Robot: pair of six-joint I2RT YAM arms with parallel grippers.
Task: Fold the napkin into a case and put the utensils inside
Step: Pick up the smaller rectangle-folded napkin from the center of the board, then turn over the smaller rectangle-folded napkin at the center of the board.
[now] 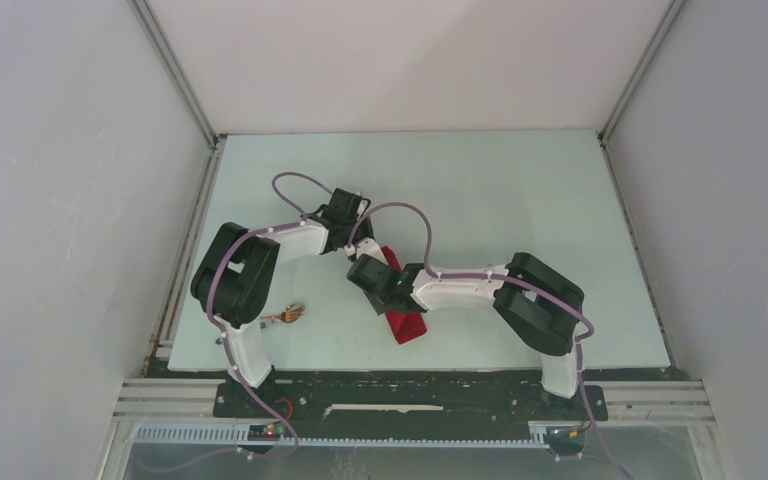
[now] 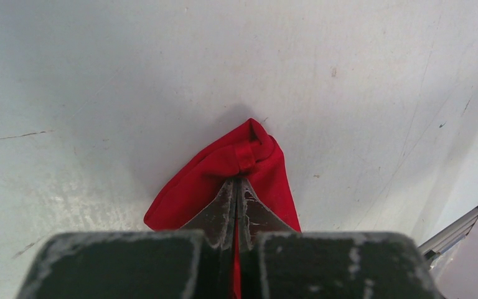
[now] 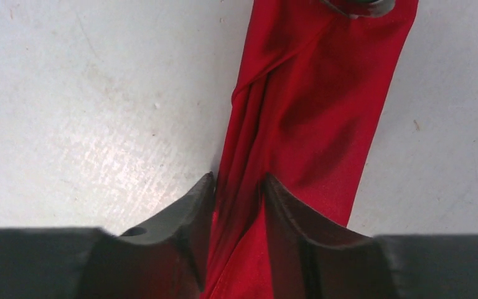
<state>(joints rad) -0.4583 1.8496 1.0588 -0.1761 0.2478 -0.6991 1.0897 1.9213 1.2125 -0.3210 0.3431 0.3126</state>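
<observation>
One big pale flat desk (image 1: 520,190) carries everything. On it, the black-and-white left arm (image 1: 245,270) and right arm (image 1: 530,300) both bend in toward the middle. That's where the bright red cloth napkin (image 1: 407,325) lies, folded into a long narrow strip that runs from mid-desk toward the near edge.

The left tool (image 2: 236,182) is at the far end of the strip, jaws pinched tight together with red cloth caught between them. The cloth bunches to a point just past its fingertips.

The right tool (image 3: 238,180) sits along the strip, jaws apart on either side of a wrinkled ridge of the cloth. Honestly can't tell if it's squeezing or just straddling it.

Smallest bit: a shiny gold-coloured fork (image 1: 286,316) lying on the desk near the left arm's base, well apart from the napkin.
</observation>
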